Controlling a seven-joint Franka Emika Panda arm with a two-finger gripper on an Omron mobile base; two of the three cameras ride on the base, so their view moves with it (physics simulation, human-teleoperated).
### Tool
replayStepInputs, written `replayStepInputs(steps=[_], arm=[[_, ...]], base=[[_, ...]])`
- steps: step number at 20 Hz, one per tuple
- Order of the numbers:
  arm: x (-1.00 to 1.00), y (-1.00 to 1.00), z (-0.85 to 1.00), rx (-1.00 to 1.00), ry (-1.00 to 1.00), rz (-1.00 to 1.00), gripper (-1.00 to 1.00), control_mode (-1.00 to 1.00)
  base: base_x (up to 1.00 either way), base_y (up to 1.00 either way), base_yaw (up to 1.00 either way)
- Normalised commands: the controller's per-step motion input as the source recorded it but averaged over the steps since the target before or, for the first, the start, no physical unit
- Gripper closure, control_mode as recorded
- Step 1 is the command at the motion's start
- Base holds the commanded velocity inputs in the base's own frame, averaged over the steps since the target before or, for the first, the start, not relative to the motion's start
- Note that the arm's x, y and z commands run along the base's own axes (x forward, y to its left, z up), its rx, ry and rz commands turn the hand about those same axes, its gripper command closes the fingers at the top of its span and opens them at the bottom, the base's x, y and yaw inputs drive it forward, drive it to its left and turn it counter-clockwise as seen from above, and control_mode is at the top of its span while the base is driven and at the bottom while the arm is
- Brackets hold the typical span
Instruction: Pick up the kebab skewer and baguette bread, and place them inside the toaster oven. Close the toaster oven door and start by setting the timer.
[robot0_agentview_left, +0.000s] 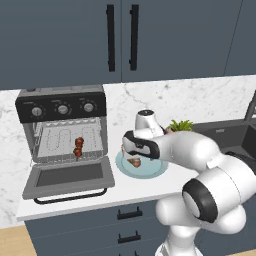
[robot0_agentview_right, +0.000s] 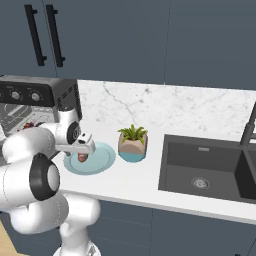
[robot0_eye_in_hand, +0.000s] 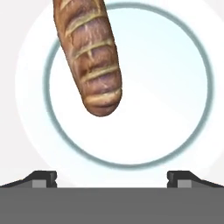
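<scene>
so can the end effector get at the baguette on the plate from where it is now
Probably yes: the end effector hangs open directly above the plate, and the baguette bread lies bare with nothing over it, though off-centre from the fingertips.

A golden-brown baguette (robot0_eye_in_hand: 89, 57) with a slashed crust lies on a pale blue round plate (robot0_eye_in_hand: 175, 109), running from the top edge down toward the plate's middle. The plate sits on a white bench (robot0_eye_in_hand: 17, 26). The end effector (robot0_eye_in_hand: 112, 179) hangs above with its two fingertips (robot0_eye_in_hand: 43, 178) spread wide, holding nothing.
</scene>
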Motion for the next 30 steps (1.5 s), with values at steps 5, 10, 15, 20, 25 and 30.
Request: replayStepInputs(steps=[5,10,15,20,25,30], arm=[[0.23,0.00,-0.16,0.00,0.00,0.00,-1.00,-1.00],[0.17,0.00,-0.21,0.00,0.00,0.00,-1.00,-1.00],[0.16,0.00,-0.19,0.00,0.00,0.00,-1.00,-1.00],[0.18,0.00,-0.18,0.00,0.00,0.00,-1.00,-1.00],[0.09,0.02,-0.19,0.00,0.00,0.00,-1.00,-1.00],[0.08,0.08,-0.04,0.00,0.00,0.00,-1.00,-1.00]], base=[[0.00,0.00,0.00],[0.00,0.00,0.00],[0.00,0.00,0.00],[0.00,0.00,0.00],[0.00,0.00,0.00],[0.00,0.00,0.00]])
